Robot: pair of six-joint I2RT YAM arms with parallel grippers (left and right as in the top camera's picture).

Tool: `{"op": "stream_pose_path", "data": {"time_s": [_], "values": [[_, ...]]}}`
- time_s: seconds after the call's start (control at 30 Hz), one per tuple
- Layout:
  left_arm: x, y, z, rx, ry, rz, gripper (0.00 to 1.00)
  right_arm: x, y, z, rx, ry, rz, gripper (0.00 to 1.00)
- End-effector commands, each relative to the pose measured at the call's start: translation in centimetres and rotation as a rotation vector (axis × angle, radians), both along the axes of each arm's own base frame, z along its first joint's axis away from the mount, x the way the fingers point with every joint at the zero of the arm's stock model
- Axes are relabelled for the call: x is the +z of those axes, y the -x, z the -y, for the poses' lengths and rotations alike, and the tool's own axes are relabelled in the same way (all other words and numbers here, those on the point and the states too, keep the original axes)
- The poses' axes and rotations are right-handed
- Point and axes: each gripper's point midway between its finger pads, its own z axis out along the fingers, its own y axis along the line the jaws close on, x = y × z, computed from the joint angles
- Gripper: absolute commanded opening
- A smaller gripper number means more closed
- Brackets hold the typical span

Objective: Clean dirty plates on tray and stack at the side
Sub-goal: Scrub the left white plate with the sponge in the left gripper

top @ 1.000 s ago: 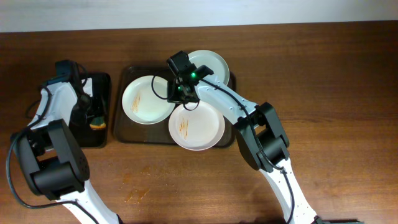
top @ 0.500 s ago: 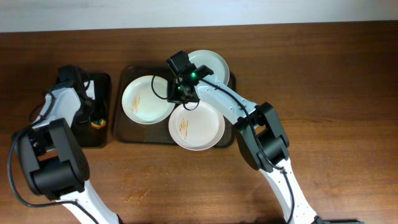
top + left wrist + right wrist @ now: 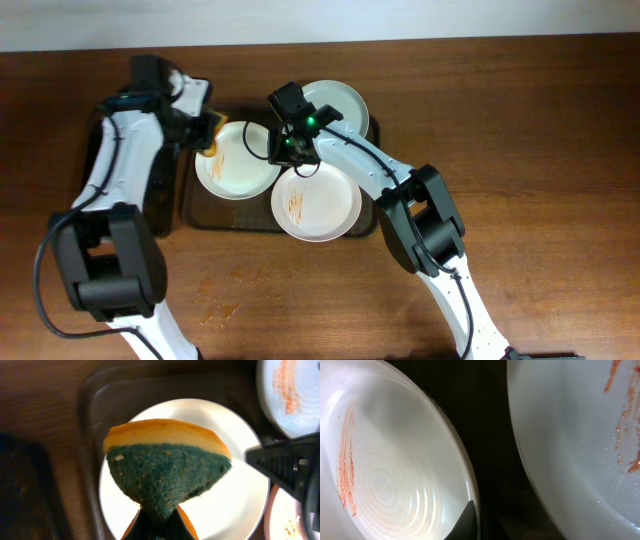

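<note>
Three white plates lie on the dark brown tray [image 3: 194, 214]. Orange streaks mark the left plate [image 3: 235, 165], the front one [image 3: 318, 205] and, in the left wrist view, the back one [image 3: 290, 390]. My left gripper [image 3: 203, 130] is shut on a green-and-yellow sponge [image 3: 167, 470] and holds it above the left plate [image 3: 227, 495], near its left rim. My right gripper [image 3: 290, 152] is shut on that plate's right rim [image 3: 395, 485], one finger [image 3: 466, 521] lying on top of the rim. The front plate [image 3: 580, 445] lies just beside it.
A smaller black tray [image 3: 165, 205] stands left of the brown tray, partly under my left arm. The back plate [image 3: 345, 103] is partly covered by my right arm. Bare wooden table [image 3: 520, 150] stretches to the right and front.
My left gripper shut on the sponge at the black tray, then swung right with it to above the left plate. The right arm and the plates have not moved.
</note>
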Motion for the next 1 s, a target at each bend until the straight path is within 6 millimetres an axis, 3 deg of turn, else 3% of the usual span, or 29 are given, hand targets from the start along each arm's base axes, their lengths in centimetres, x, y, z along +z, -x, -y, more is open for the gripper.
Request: {"op": "stream_pose_path", "data": {"time_s": [0.0,0.07,0.2,0.37,0.47,0.57,0.6,0.7,0.73,0.8,0.87,0.97], "values": [[-3.4,0.1,-0.4,0.032,-0.063,-0.074,0.01,-1.1,0.6,-0.2,0.018,0.004,-0.024,0.04],[-6.5,0.5,-0.9,0.058,-0.062,-0.146,0.01,-1.1,0.6,-0.2,0.018,0.004,-0.024,0.04],[-9.0,1.4,-2.1,0.194,-0.095,-0.233,0.01,-1.1,0.7,-0.3,0.019,0.002,-0.026,0.04],[-9.2,6.0,0.0,0.206,-0.011,-0.434,0.01,-1.1,0.6,-0.3,0.019,0.0,-0.023,0.04],[-8.1,5.4,3.8,0.064,0.199,-0.404,0.01,-1.1,0.6,-0.3,0.019,0.0,-0.023,0.04],[-8.0,3.6,4.1,0.044,0.221,-0.326,0.01,-1.1,0.6,-0.3,0.019,0.0,-0.023,0.04],[-8.1,2.9,3.7,0.062,0.2,-0.298,0.01,-1.1,0.6,-0.3,0.019,0.0,-0.023,0.04],[-9.1,0.3,-0.8,0.298,-0.006,-0.217,0.01,-1.1,0.6,-0.3,0.019,0.0,-0.023,0.04],[-9.2,-0.2,-2.9,0.402,-0.095,-0.189,0.01,-1.1,0.6,-0.3,0.019,0.0,-0.023,0.04],[-9.1,0.1,-5.0,0.514,-0.188,-0.179,0.01,-1.1,0.6,-0.3,0.019,0.0,-0.023,0.04],[-9.3,1.3,-5.2,0.515,-0.212,-0.227,0.01,-1.1,0.6,-0.3,0.019,0.0,-0.023,0.04],[-9.8,4.0,-2.8,0.347,-0.139,-0.355,0.01,-1.1,0.6,-0.3,0.019,0.0,-0.023,0.04]]}}
